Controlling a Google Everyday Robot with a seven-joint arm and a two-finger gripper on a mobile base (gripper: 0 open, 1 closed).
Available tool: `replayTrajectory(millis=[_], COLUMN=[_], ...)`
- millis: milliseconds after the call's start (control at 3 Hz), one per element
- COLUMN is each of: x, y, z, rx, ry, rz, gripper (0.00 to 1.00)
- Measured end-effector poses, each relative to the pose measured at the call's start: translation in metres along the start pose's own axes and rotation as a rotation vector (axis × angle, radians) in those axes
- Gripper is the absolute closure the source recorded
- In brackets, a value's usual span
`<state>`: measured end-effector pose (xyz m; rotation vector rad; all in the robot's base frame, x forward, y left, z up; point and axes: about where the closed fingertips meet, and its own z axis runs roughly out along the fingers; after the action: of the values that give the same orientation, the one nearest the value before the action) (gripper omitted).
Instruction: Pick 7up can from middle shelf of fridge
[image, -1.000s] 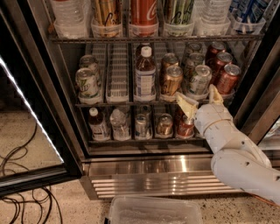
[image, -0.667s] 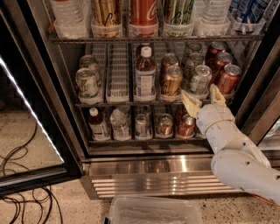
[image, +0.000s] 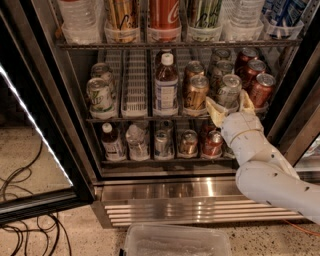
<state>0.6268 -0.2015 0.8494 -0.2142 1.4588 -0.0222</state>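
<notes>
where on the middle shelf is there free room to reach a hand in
One free patch: the empty white lane on the middle shelf, between the left cans and the bottle. Right of the bottle it is crowded with rows of cans, the open gripper at their front.

The fridge (image: 200, 189) stands open, its glass door (image: 35, 127) swung to the left. On the middle shelf (image: 135, 96), toward the right, the gripper (image: 228, 102) has its fingers spread to either side of the 7up can (image: 229, 86). They seem not to touch it, though that is hard to judge. A gold-brown can (image: 196, 94) stands just left of the 7up can and a red can (image: 261, 89) just right.
</notes>
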Motion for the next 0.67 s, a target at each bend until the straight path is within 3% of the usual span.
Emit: replayTrajectory(millis=[667], x=[0.0043], y=[-0.0081], z=[0.0087], rx=[0.027], ry=[0.006], rz=[-0.033], gripper=[0.34])
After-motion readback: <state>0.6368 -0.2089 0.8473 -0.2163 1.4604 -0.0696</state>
